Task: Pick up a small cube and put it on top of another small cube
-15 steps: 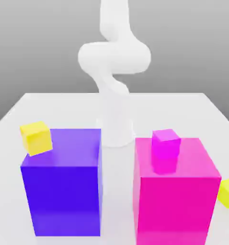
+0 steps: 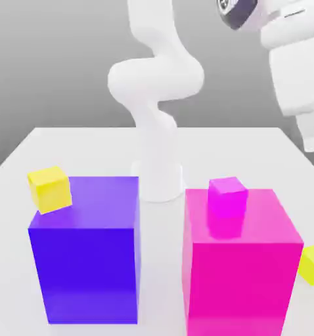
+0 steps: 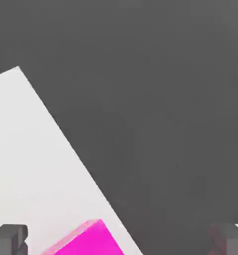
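End effector [image 3: 119,239] open, high over table [image 2: 87,141] edge nr magenta block [image 2: 242,262]; small magenta cube [image 2: 226,197] atop block.

Yellow cube [image 2: 50,189], purple block [image 2: 87,252], magenta cube [image 2: 226,195], white table [image 2: 67,147].

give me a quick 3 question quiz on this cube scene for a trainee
1. True or false: the small magenta cube sits on the large magenta block.
2. How many small yellow cubes are in the exterior view? A) one B) two C) three
3. Fill in: the yellow cube on the exterior view's left rests on the large ______ block.

Key: 1 true. 2 B; the second yellow cube lies on the table at the right edge. 3 purple.
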### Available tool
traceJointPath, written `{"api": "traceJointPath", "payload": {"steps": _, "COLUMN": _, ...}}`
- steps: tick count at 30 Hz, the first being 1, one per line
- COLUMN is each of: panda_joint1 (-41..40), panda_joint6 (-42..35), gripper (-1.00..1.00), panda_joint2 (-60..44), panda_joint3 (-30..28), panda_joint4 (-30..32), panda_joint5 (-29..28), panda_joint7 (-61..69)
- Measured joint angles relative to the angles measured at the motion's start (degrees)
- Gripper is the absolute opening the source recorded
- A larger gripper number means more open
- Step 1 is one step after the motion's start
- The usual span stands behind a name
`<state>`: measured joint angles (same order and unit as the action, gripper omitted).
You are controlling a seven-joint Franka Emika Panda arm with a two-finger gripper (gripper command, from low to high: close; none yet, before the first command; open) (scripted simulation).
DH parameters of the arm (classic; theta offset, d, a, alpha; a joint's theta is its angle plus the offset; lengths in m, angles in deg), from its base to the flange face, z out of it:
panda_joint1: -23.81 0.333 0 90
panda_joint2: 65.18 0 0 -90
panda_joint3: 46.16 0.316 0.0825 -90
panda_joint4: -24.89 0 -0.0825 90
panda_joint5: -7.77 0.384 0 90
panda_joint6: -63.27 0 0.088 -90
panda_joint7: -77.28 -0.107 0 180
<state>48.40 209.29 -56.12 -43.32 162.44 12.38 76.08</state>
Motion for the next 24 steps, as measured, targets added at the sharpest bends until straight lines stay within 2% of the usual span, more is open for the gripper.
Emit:
{"api": "traceJointPath", "payload": {"steps": 6, "panda_joint1": 7.0, "panda_joint6": 4.9, "gripper": 0.00, "panda_joint2": -12.4, "panda_joint3": 3.6, "panda_joint4": 2.0, "panda_joint5": -2.7, "panda_joint7": 12.1}}
{"api": "traceJointPath", "payload": {"steps": 10, "panda_joint1": 9.5, "panda_joint6": 8.1, "gripper": 0.00, "panda_joint2": -20.8, "panda_joint3": 5.3, "panda_joint4": 3.3, "panda_joint5": -7.7, "panda_joint7": 17.9}}
{"api": "traceJointPath", "payload": {"steps": 15, "panda_joint1": 12.1, "panda_joint6": 15.5, "gripper": 0.00, "panda_joint2": -31.2, "panda_joint3": 3.4, "panda_joint4": 2.1, "panda_joint5": -11.9, "panda_joint7": 17.3}}
{"api": "traceJointPath", "payload": {"steps": 16, "panda_joint1": 12.5, "panda_joint6": 16.8, "gripper": -1.00, "panda_joint2": -32.8, "panda_joint3": 2.9, "panda_joint4": 1.8, "panda_joint5": -12.4, "panda_joint7": 17.0}}
{"api": "traceJointPath", "payload": {"steps": 24, "panda_joint1": 12.3, "panda_joint6": 15.8, "gripper": -1.00, "panda_joint2": -31.6, "panda_joint3": 3.2, "panda_joint4": 2.0, "panda_joint5": -12.2, "panda_joint7": 17.2}}
